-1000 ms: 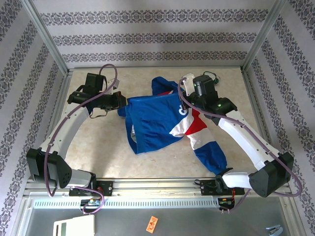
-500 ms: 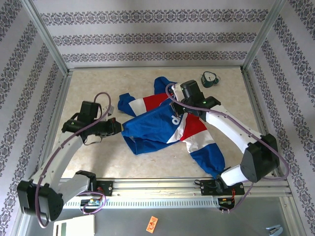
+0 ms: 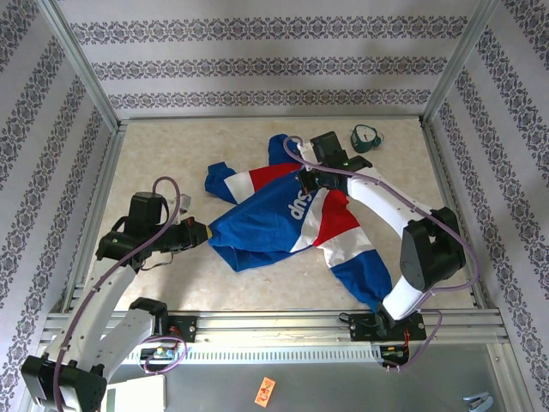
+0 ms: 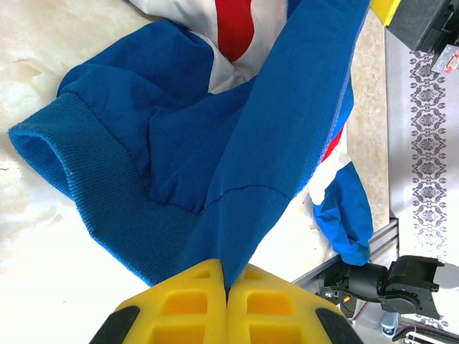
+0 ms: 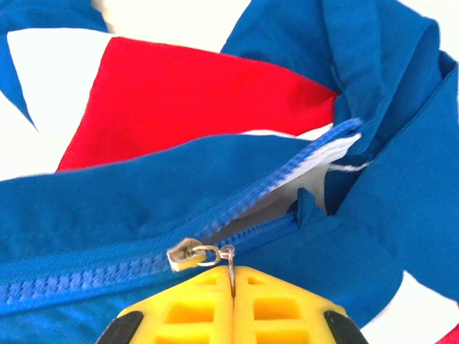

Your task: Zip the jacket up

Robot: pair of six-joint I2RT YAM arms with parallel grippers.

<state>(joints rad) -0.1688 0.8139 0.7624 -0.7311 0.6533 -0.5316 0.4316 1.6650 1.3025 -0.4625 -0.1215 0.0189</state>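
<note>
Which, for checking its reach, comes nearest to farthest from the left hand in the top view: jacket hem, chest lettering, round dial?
1. Jacket hem: right at the left hand.
2. Chest lettering: mid-table, to the right.
3. Round dial: far right corner.

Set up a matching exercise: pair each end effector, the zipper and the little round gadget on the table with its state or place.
Things:
1. left end effector
2. right end effector
3. zipper
4. round gadget

States or places:
A. shut on the zipper pull
B. on the table, apart from the jacket
C. joined on one side of the slider, parted on the other
D. shut on the jacket's blue edge

Pairs: 1-D, 2-A, 3-C, 4-B.
</note>
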